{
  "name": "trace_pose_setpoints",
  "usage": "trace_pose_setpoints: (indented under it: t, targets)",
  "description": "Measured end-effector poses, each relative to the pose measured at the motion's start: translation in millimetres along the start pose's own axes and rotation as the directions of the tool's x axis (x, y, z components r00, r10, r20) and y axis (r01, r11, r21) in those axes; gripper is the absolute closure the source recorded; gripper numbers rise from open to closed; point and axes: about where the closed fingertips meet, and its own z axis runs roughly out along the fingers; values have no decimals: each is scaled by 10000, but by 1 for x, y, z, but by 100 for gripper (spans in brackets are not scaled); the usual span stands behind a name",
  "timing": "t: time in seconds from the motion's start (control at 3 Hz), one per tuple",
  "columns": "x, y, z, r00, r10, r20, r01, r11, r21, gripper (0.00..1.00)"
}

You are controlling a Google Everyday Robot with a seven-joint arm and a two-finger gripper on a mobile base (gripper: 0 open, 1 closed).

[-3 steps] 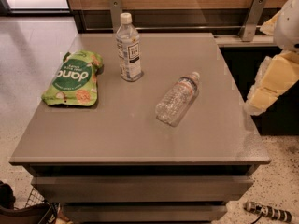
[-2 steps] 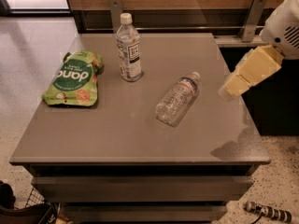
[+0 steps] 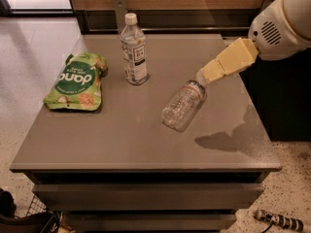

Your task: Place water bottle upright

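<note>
One grey table (image 3: 121, 144) carries everything. Over its right side the gripper (image 3: 206, 74) hovers at the cap end of the water bottle (image 3: 183, 106), which lies on its side right of centre. Whether the gripper is clenched or released I cannot tell. The best grasp is probably near the shoulder, then a pivot base-down. Count: one green pouch (image 3: 75, 81) and two bottles, the labelled bottle (image 3: 133, 50) upright.

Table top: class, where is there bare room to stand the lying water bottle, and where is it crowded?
The table is bare along its front edge, in front of the snack bag and the water bottle. A narrower gap lies between the tall labelled bottle and the water bottle. Crowded: the right side, where the gripper sits at the water bottle's cap.
</note>
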Motion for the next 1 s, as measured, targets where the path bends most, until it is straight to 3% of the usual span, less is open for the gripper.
trace_pose_setpoints:
  t: [0.33, 1.0]
  targets:
    - [2, -3, 13, 9806, 1871, -584, -1855, 9821, 311, 0]
    - [0, -6, 12, 9697, 2414, -365, -2409, 9704, 188, 0]
